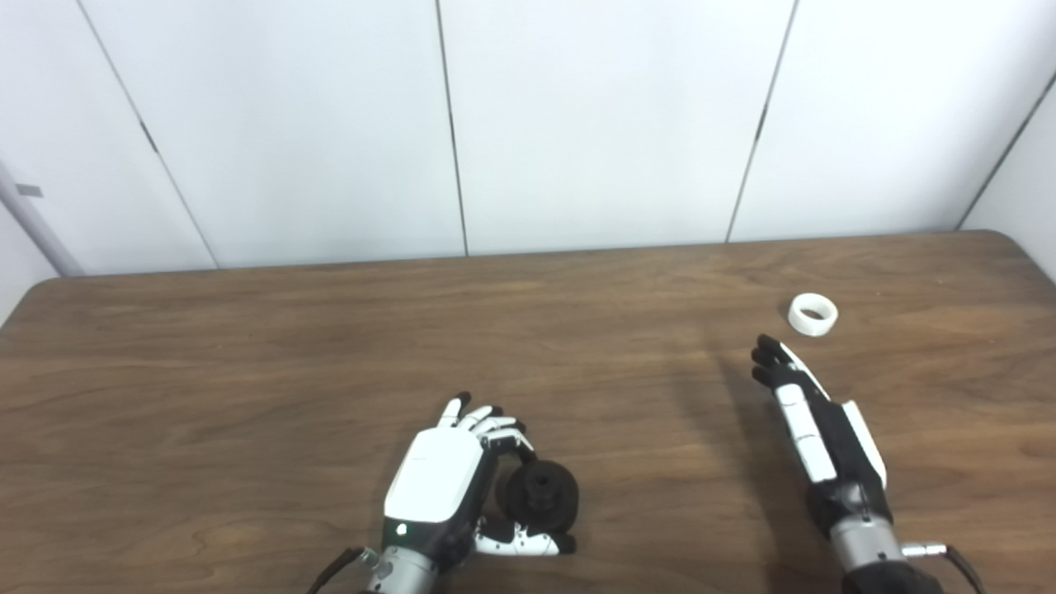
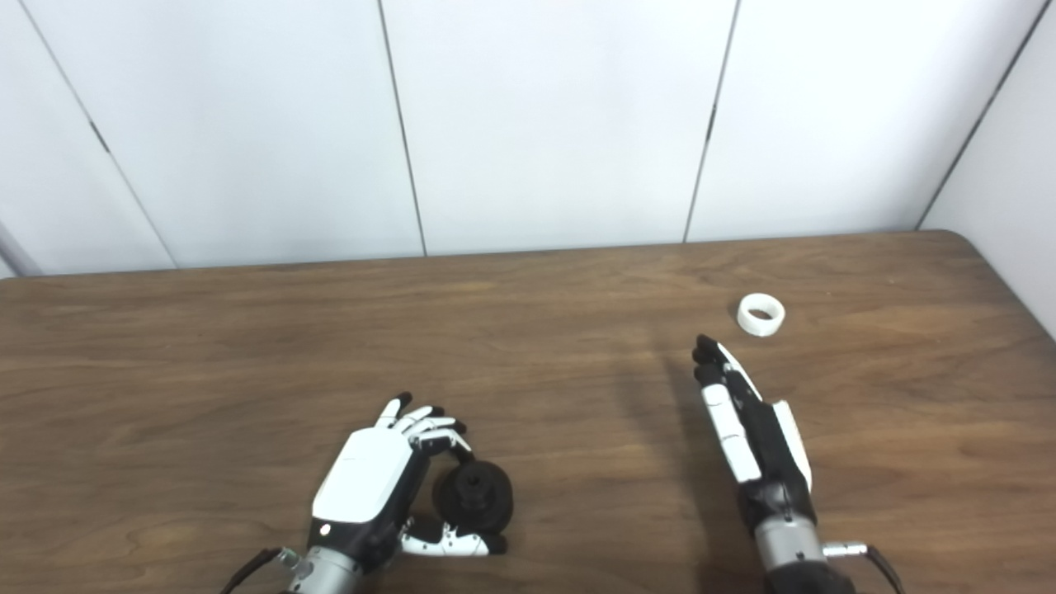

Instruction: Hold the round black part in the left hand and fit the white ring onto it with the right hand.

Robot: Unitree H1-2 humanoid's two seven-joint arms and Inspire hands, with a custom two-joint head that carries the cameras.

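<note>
Fingers [image 1: 495, 425] of the left hand [image 1: 437, 478] curl around a round black part [image 1: 541, 493] near the front edge of a wooden table [image 1: 330, 346], the thumb lying beneath it and the part resting in the cupped grip. Whether the part is lifted clear of the wood or still sits on it cannot be told. Across the table, the right hand [image 1: 813, 429] is stretched out flat and edge-on, its fingers straight and close together, holding nothing. Its fingertips point toward a white ring [image 1: 813, 314] that lies on the table just beyond them, apart from the hand and well away from the black part.

Judging by this layout, the step in hand is the right hand's reach for the ring. To do it well, the hand would need to advance a little farther, spread thumb from fingers and close on the ring's outer wall from opposite sides, leaving the bore free. A light pinch seems wise, since a small smooth ring could skid on the wood. Meanwhile the left hand should keep the black part steady, its raised centre facing up.
</note>
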